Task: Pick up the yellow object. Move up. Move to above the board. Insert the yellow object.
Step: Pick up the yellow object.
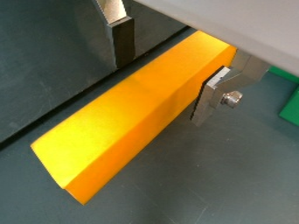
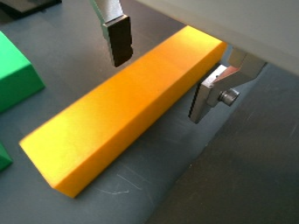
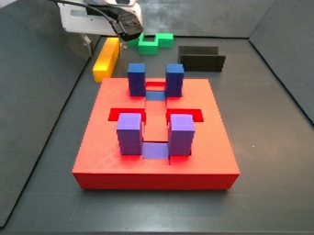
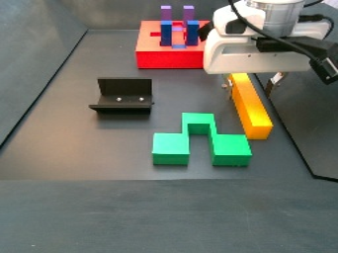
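Jaws spread, one silver finger [image 1: 121,39] on each long side of the yellow object [image 1: 135,109], near one end of it; the jaws are fully open and the pads do not press the bar's faces. Gripper [image 4: 251,79] low over the bar's far end in a side view, white body of the arm above it. Yellow object [image 4: 248,105] flat on the dark surface [image 4: 79,188], long axis running away from the board [image 4: 165,51]. Green notched block [image 4: 199,139] just beside the bar's near end, apart from it. Dark L-shaped fixture [image 4: 122,95] well to the other side of the green block. Board [image 3: 157,138] red, with blue and purple posts [image 3: 130,133] upright on it, near the bar [image 3: 108,58] but not touching.
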Controlling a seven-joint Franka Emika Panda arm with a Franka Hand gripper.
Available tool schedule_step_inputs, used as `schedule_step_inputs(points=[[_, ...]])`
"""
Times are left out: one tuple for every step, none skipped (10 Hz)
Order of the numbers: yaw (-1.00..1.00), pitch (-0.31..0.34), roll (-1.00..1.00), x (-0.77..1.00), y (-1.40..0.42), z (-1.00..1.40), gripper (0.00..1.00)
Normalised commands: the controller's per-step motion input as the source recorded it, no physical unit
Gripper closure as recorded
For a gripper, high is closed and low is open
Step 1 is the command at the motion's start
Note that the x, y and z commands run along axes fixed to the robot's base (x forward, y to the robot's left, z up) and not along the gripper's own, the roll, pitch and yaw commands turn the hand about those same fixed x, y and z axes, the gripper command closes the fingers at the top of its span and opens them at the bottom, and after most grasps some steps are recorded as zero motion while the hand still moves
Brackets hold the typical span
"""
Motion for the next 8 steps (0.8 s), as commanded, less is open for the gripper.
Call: schedule_step_inputs(points=[[0.0,0.0,0.06,0.0,0.0,-0.24,0.0],[0.0,0.0,0.07,0.0,0.0,-0.18,0.0],[0.0,0.0,0.0,0.0,0.02,0.0,0.0],[0.0,0.0,0.0,0.0,0.02,0.0,0.0],[0.0,0.0,0.0,0.0,0.04,0.0,0.0],[0.0,0.0,0.0,0.0,0.02,0.0,0.0],[0.0,0.0,0.0,0.0,0.0,0.0,0.0],[0.0,0.0,0.0,0.0,0.0,0.0,1.0]])
